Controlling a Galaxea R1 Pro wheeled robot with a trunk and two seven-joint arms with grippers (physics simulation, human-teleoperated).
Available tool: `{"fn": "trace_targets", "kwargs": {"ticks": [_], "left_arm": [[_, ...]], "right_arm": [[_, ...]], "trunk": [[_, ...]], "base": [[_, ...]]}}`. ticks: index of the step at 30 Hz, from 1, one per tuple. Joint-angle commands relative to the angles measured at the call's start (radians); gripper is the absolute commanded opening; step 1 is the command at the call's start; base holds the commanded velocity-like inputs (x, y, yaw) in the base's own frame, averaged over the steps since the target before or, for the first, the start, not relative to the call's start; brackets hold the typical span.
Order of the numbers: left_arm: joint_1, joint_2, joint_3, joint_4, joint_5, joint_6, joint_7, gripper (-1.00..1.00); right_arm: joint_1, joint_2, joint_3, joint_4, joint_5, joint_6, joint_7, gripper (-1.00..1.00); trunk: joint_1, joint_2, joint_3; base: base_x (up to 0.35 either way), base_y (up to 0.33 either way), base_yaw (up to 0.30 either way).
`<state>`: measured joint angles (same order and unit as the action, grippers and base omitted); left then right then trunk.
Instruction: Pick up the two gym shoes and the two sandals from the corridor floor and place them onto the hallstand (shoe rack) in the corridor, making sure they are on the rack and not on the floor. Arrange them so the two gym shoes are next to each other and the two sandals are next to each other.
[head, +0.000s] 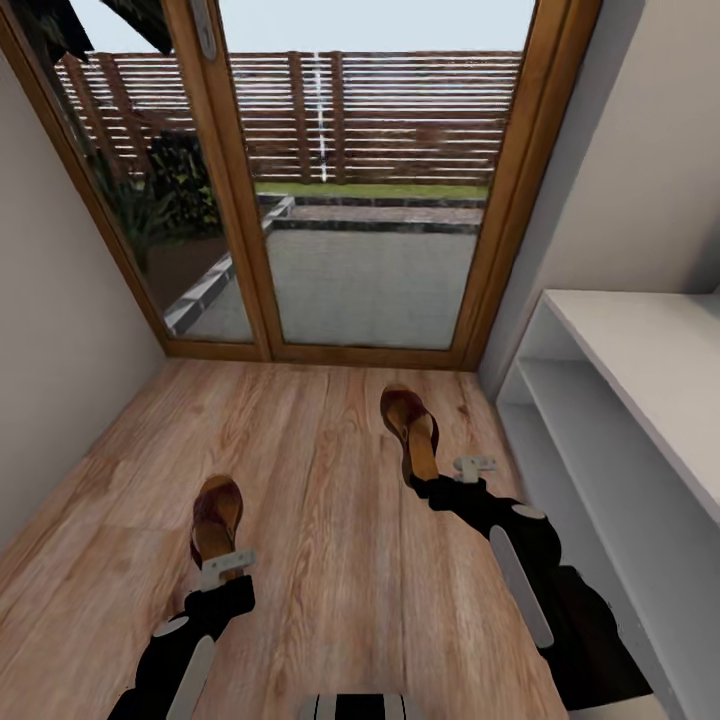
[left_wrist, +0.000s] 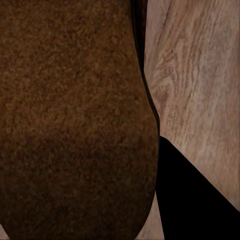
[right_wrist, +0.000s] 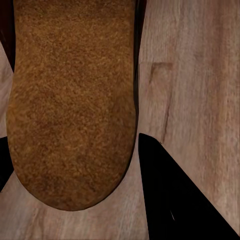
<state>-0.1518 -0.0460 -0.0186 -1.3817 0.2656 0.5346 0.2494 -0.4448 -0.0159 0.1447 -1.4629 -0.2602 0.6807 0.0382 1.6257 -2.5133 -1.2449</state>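
Both brown leather flip-flop sandals are held in my grippers, off the light wood-plank corridor floor (head: 320, 520) in front of the glass door (head: 370, 180). I've got the left gripper (head: 226, 566) right at the heel of the left sandal (head: 216, 517) and the right gripper (head: 473, 467) at the heel of the right sandal (head: 410, 425) — each one has hold of its sandal's back end. In the wrist views the tan footbeds (right_wrist: 75, 100) sit close up between the dark fingers (right_wrist: 170, 200). Can't tell how wide either gripper is. The long white shoe rack (head: 640, 400) is along the right wall — just beside my right arm.
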Motion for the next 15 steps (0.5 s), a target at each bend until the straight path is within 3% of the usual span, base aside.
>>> {"fn": "trace_targets", "kwargs": {"ticks": [1, 8, 15], "left_arm": [[0.000, 0.000, 0.001, 0.001, -0.003, 0.001, -0.001, -1.00], [0.000, -0.001, 0.004, 0.031, 0.001, 0.000, -0.002, -1.00], [0.000, -0.003, 0.002, 0.049, 0.002, -0.026, -0.002, -1.00]], "right_arm": [[0.000, 0.000, 0.001, -0.004, -0.004, 0.000, -0.004, -1.00], [-0.007, 0.006, -0.005, -0.013, -0.006, 0.005, -0.014, -1.00], [-0.015, 0.007, -0.006, 0.035, -0.007, 0.007, -0.017, -1.00]], "trunk": [[0.000, 0.000, 0.000], [0.000, 0.000, 0.000], [0.000, 0.000, 0.000]], "base": [[0.290, 0.180, 0.000], [0.234, 0.221, 0.000], [0.073, 0.052, 0.000]]}}
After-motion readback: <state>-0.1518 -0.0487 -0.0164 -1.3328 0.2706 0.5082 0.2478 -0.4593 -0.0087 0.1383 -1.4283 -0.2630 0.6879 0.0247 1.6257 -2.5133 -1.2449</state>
